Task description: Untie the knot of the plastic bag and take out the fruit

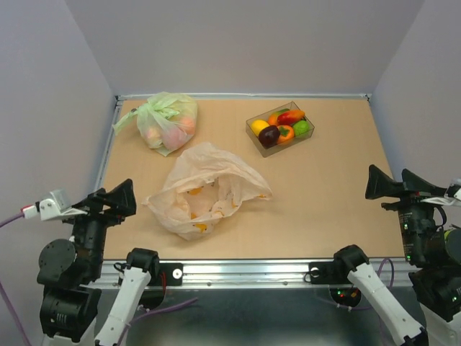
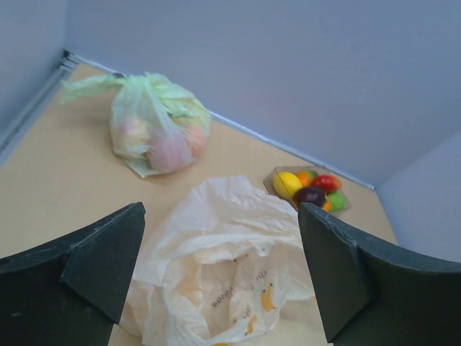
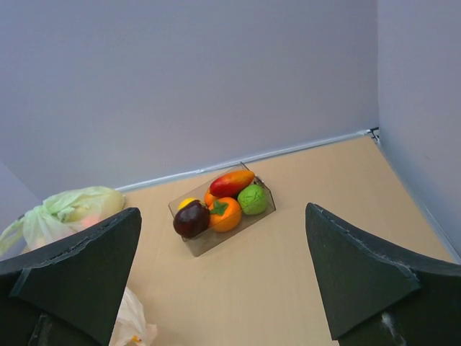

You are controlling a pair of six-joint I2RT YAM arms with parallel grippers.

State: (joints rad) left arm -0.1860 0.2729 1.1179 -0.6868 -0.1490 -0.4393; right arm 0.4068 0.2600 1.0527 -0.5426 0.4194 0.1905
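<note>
The pale peach plastic bag (image 1: 205,189) lies slack in the middle of the table with its mouth open toward the near edge. No knot shows on it, and I see only banana prints inside in the left wrist view (image 2: 223,274). The fruit (image 1: 279,124) sits in a clear box (image 1: 253,130) at the back right: yellow, dark purple, orange with green cap, red-orange and green. It also shows in the right wrist view (image 3: 225,214). My left gripper (image 1: 124,198) is open and empty at the near left. My right gripper (image 1: 389,176) is open and empty at the near right.
A smaller light-green bag (image 1: 167,121), tied at the top with pinkish fruits inside, lies at the back left. Grey walls close the table at the back and both sides. A metal rail (image 1: 238,270) runs along the near edge.
</note>
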